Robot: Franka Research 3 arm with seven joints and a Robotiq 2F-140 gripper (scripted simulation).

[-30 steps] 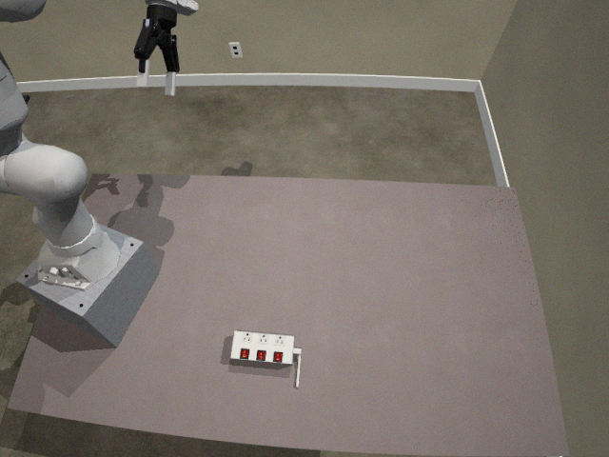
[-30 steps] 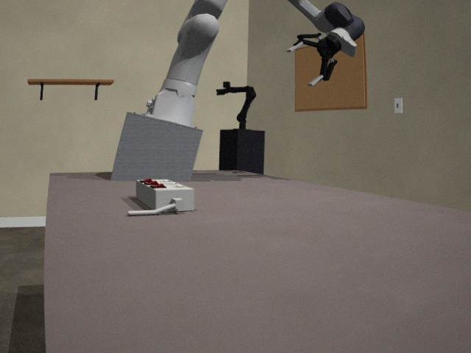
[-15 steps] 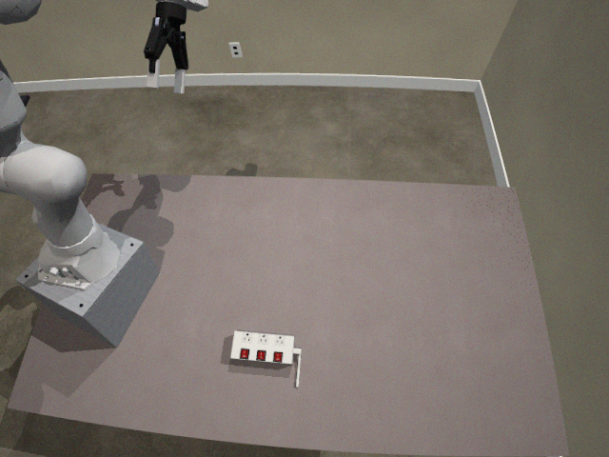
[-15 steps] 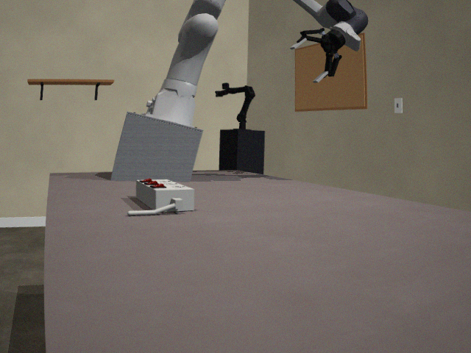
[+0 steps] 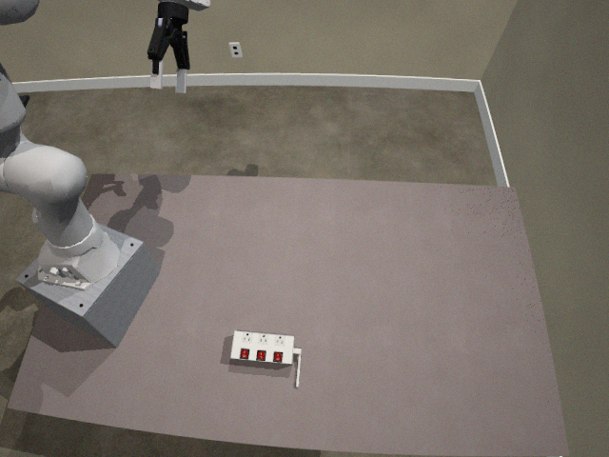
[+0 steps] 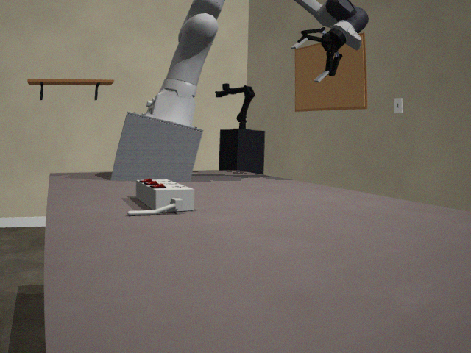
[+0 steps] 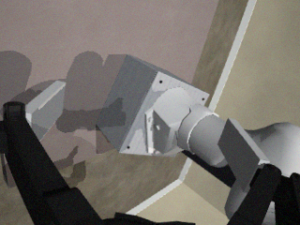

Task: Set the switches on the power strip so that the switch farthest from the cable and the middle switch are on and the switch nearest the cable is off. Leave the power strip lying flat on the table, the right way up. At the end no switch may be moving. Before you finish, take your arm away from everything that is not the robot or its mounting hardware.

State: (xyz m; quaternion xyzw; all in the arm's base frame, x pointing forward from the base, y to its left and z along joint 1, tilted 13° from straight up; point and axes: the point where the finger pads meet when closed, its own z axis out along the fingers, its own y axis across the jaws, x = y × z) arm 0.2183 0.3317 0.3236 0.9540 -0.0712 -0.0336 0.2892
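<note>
The white power strip lies flat and right way up near the front edge of the table. Its three red switches sit in a row. Its short cable leaves the right end in the top view. I cannot tell which switches are on. My gripper is open and empty. It hangs high in the air beyond the table's far left corner, far from the strip.
The arm's grey base block stands on the table's left side, behind the strip. A black arm on a black pedestal stands beyond the table. A corkboard and a shelf hang on the walls.
</note>
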